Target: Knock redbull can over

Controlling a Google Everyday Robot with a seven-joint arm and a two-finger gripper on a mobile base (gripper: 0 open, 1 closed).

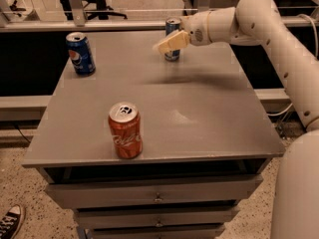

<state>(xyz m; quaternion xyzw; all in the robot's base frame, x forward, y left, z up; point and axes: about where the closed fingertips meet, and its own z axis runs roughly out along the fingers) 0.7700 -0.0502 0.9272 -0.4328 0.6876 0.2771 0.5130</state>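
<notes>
The redbull can (173, 26) stands upright at the far edge of the desk (199, 113), upper centre of the frame. The gripper (159, 47) crosses in front of its middle, jaws open, pointing left; contact unclear.

The cream claw (162, 45) sat directly in front of the blue-and-silver redbull can (172, 28). The arm (271, 26) was white. The Pepsi can (80, 54) was dark blue; the Coke can (125, 131) orange-red with pale script. The surface (209, 113) was plain grey.
</notes>
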